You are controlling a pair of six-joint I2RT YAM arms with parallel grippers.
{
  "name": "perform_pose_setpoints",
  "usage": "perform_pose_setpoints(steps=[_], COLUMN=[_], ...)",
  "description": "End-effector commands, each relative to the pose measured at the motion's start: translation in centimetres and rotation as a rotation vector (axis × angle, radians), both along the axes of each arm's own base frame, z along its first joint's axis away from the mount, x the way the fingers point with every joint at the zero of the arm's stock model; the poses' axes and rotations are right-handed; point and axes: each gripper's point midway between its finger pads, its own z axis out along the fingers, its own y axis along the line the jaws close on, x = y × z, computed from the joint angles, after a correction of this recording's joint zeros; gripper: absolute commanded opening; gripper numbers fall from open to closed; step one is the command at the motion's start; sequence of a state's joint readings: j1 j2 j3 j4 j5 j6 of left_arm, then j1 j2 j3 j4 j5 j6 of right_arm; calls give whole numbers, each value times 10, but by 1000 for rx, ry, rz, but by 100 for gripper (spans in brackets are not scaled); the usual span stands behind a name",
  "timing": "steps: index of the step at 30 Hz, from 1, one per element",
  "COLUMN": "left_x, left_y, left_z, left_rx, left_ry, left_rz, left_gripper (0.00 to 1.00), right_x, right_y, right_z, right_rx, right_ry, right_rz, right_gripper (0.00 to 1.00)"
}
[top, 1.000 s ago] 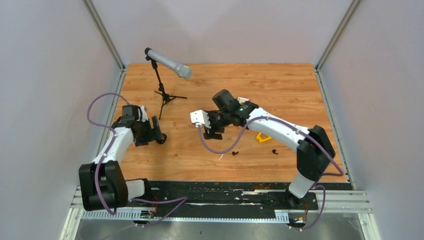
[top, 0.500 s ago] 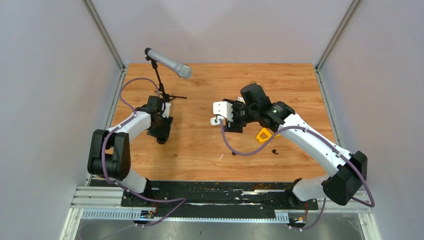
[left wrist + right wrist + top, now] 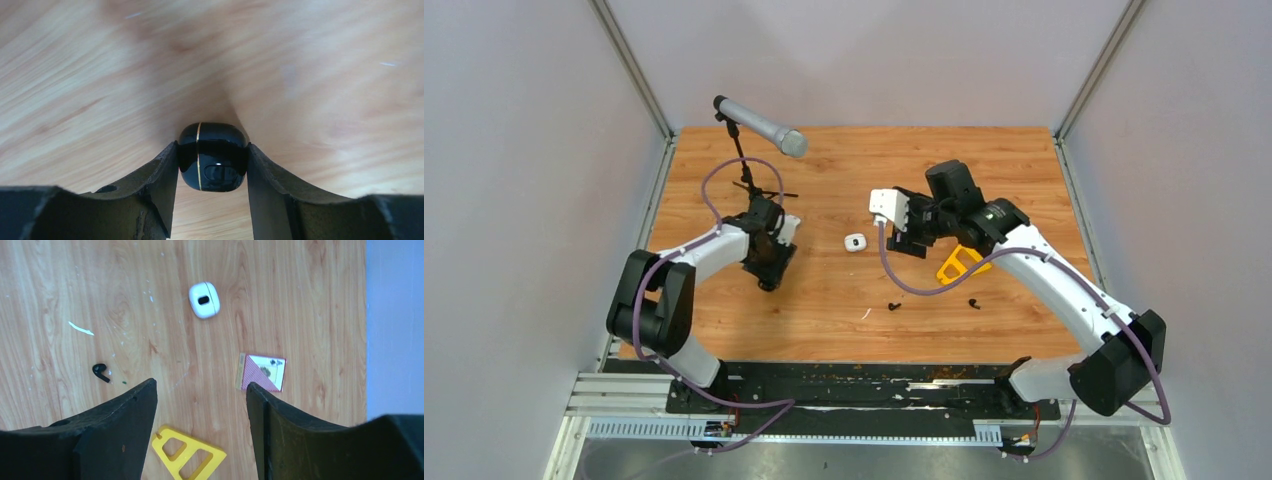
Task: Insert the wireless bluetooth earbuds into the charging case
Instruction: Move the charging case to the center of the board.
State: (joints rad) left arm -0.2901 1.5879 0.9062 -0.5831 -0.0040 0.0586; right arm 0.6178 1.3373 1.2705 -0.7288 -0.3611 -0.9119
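Left pincer [image 3: 212,146] tight around black charging case [image 3: 214,165], right pincer [image 3: 200,385] wide apart and empty

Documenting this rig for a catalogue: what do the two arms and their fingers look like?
The left arm and right arm both have white links between chunky black joints, with a purple cable looping along each. A white block sits by the right wrist. The fingers are matte black, broad, tapering to blunt tips.
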Motion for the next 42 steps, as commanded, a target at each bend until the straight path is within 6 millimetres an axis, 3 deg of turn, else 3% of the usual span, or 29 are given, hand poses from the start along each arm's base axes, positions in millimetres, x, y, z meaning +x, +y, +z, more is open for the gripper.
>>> perform_pose_setpoints(steps=[1,5,11,13,17,24,29,32,35,42], left_x=[-6,-22,-30,-36,-38,-27,-20,-33,-53,-88], left_y=[-72,-129,-180,-189,-200,-202,-203,-189,-168,-120], left_z=[11,13,14,9,5,21,66,96,114,122], left_rx=[-138,-165,-152,-145,-175,-155,-158,-170,-191,-306], left_ry=[-26,-48,-93,-72,-22,-70,-166,-229,-301,-397], left_rz=[-295,-668,-1041,-1095,-1026,-981,-965,-979,-955,-729], left_gripper=[37,39,43,46,52,68,75,77,79,81], right_x=[14,24,22,18,14,14,16,15,10,-11], right_y=[-26,-51,-68,-71,-72,-74,-69,-64,-53,10], right_z=[8,0,-8,-11,-14,-20,-26,-31,-42,-80], right_rx=[67,92,106,102,108,114,118,123,147,104], right_ry=[46,78,112,117,120,130,154,156,172,171], right_rz=[-124,-218,-275,-277,-275,-284,-267,-226,-156,113], right_gripper=[66,66,66,66,66,66,66,66,65,60])
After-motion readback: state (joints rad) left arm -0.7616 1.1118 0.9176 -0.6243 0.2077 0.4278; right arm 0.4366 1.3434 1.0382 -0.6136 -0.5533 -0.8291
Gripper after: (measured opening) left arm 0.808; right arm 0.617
